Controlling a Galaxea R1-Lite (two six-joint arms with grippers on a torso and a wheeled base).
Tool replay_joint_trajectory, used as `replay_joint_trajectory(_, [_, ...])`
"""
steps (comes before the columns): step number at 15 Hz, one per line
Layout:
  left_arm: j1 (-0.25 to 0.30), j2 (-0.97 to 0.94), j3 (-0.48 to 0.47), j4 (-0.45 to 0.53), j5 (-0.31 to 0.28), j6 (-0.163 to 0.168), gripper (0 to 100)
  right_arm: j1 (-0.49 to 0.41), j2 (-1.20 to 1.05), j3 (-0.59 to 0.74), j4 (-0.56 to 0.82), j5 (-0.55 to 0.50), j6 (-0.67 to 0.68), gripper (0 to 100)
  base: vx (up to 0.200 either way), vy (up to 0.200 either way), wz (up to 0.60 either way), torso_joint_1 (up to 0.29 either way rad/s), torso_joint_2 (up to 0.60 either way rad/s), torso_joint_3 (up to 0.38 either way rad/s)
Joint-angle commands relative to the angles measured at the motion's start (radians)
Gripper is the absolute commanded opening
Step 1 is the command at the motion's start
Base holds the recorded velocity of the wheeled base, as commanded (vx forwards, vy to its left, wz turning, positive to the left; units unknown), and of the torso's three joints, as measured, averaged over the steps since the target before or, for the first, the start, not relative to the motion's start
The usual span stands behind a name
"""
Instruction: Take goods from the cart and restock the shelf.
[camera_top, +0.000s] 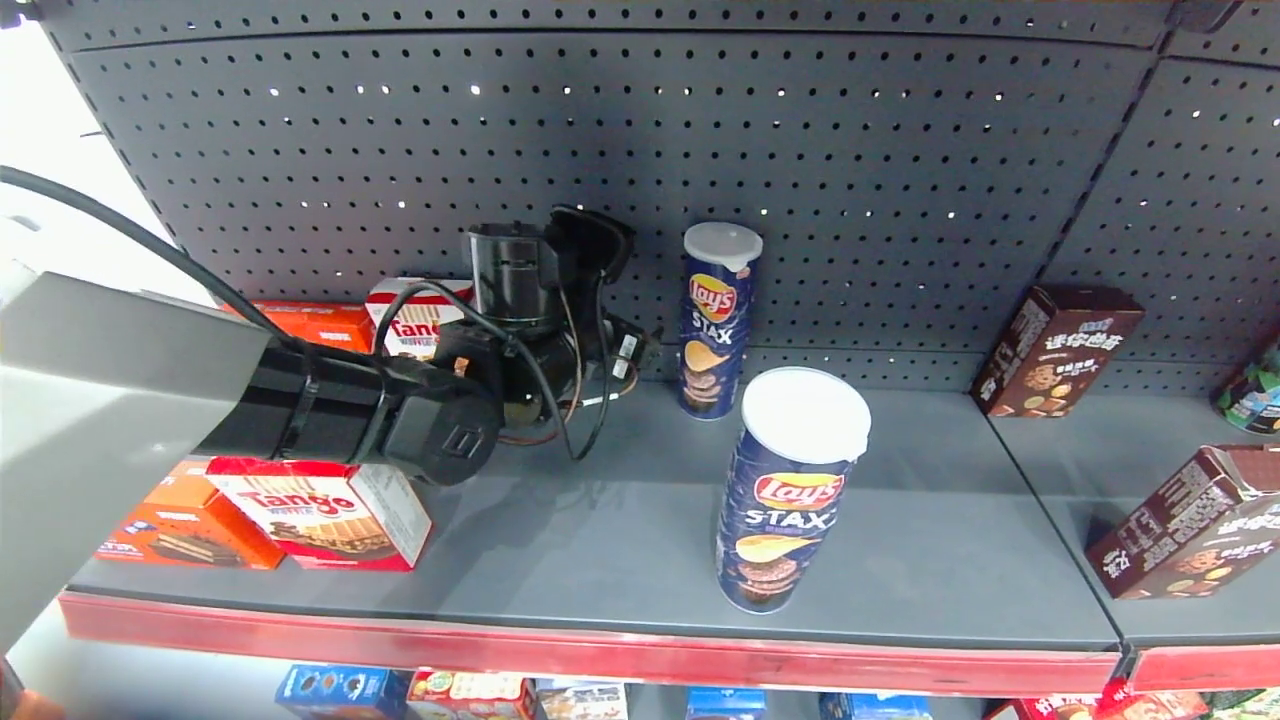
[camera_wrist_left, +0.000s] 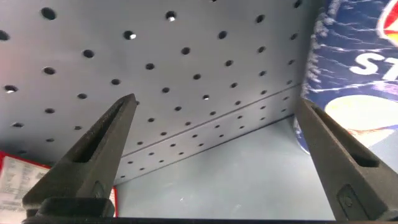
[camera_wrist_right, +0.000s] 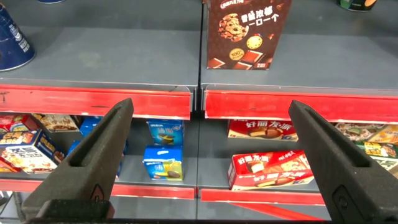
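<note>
1. Head view: your left arm was stretched over the shelf toward the pegboard. Its wrist sat between the wafer boxes and the rear chip can. That can stood upright close to the pegboard. The front chip can stood upright nearer the shelf's red edge, apart from the rear one.
2. Left wrist view: your left gripper faced the pegboard with its jaws wide apart and nothing between them. The rear chip can stood just beside one jaw — whether they touched, you could not tell.
3. Right wrist view: your right gripper also had its jaws apart and empty, out in front of the shelf's red edge strip. A brown cookie box stood on the shelf beyond, and blue boxes sat on the lower shelf.
</note>
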Motion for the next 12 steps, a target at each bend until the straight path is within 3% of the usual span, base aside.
replay_joint_trajectory(1, [-0.004, 0.03, -0.003, -0.024, 0.034, 0.004, 100, 0.001, 0.001, 0.0, 0.0, 0.0, -0.001, 100, 0.0, 0.0, 0.0, 0.0, 0.0, 0.0])
replay_joint_trajectory(12, [-0.039, 0.11, -0.038, -0.021, 0.043, -0.002, 100, 0.001, 0.001, 0.0, 0.0, -0.001, -0.001, 100, 0.0, 0.0, 0.0, 0.0, 0.0, 0.0])
